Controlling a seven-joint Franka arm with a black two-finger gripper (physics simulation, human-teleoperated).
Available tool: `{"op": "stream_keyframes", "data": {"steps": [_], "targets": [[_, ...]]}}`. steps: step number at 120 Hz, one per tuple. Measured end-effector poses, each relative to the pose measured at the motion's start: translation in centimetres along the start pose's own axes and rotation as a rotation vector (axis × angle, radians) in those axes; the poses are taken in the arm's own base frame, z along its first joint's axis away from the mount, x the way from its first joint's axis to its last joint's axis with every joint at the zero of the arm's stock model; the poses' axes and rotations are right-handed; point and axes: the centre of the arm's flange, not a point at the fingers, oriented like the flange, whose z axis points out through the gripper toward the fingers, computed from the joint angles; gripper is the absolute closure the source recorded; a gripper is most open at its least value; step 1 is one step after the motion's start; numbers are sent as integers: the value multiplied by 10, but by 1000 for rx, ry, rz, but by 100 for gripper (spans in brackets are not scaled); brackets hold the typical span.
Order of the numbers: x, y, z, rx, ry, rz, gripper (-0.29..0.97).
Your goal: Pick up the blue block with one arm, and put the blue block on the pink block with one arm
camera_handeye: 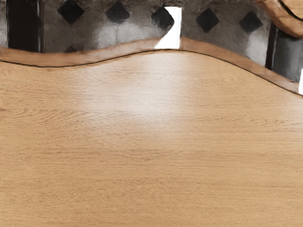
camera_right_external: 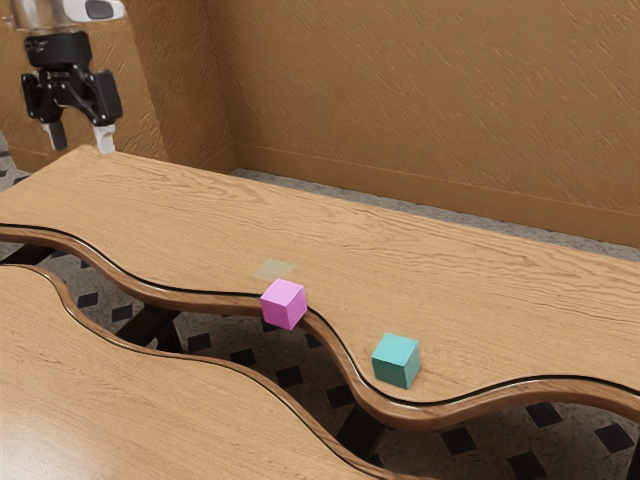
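Gripper up high and empty, blue block way over by the table's front edge

The black two-finger gripper hangs with its fingers spread wide over the wavy-edged wooden table. The small pink cube sits at the front edge, with the teal-blue cube near it but apart. The blue one is probably light, rigid and a bit slick, so I'd pinch two opposite flat faces. The path looks open, just mind that edge.

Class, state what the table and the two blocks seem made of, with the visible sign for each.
The table: looks like wood, smooth satin finish; grain lines and a soft sheen. The pink block and blue block: perhaps plastic or painted, matte; flat even colour, no grain.
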Motion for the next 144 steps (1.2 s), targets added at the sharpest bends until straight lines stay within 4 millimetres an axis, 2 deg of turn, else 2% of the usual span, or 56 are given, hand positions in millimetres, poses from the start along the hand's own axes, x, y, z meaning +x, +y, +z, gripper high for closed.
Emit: {"op": "stream_keyframes", "data": {"steps": [7, 14, 16, 23, 25, 27, 30, 33, 36, 39, 42, 49, 55, 67, 74, 88, 98, 120, 144], "targets": [[11, -13, -11, 3, 119, -11, 2], [29, -11, -15, 19, 193, 3, 2], [41, -7, -7, 11, 187, 9, 2], [106, 11, 39, -14, 144, 21, 2], [126, 29, 56, -13, 132, 41, 2], [144, 60, 75, -6, 118, 82, 1], [164, 128, 107, 13, 101, 173, 1], [173, 196, 140, 35, 86, 260, 2], [175, 244, 173, 50, 74, 317, 2], [176, 274, 203, 57, 67, 347, 3], [182, 296, 231, 65, 64, 361, 3], [200, 323, 287, 72, 71, 346, 3], [213, 334, 314, 64, 97, 324, 3], [227, 344, 331, 14, 162, 278, 3], [230, 344, 333, -16, 192, 246, 3], [220, 333, 337, -62, 208, 184, 4], [220, 329, 345, -72, 211, 162, 4], [221, 326, 350, -65, 226, 170, 5], [224, 321, 367, -33, 210, 192, 5]]}}
